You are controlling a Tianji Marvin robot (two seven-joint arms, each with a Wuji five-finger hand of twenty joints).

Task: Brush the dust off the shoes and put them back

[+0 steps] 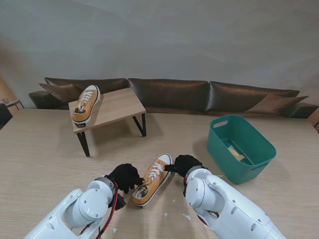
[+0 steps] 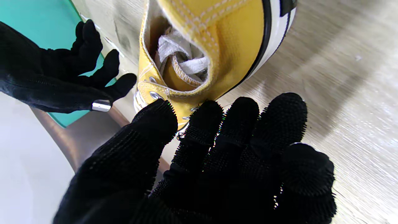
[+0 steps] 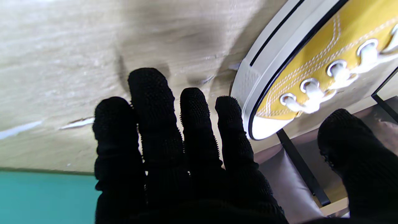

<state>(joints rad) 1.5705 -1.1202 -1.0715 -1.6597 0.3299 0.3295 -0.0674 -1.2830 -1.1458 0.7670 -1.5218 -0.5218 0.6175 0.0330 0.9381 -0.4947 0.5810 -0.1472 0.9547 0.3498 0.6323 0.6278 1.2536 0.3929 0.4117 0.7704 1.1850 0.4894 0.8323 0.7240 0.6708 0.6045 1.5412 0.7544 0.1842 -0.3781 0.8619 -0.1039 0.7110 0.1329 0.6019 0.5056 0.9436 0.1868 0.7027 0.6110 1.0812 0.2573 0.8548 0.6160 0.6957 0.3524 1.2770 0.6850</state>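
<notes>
One yellow sneaker (image 1: 152, 180) with white laces lies on the table between my two hands, toe pointing away from me. Its open heel fills the left wrist view (image 2: 202, 40), and its white toe cap shows in the right wrist view (image 3: 326, 56). My black-gloved left hand (image 1: 124, 177) (image 2: 224, 155) is open, its fingertips right at the sneaker's heel side. At the toe my right hand (image 1: 184, 163) (image 3: 174, 155) is open too, fingers stretched and thumb apart. A second yellow sneaker (image 1: 85, 104) rests on the small wooden stand (image 1: 117, 107) at the far left.
A teal basket (image 1: 241, 147) stands to the right of the right hand, with something flat inside. A few white specks (image 1: 187, 216) lie on the table near me. A dark sofa (image 1: 199, 94) runs along the table's far edge.
</notes>
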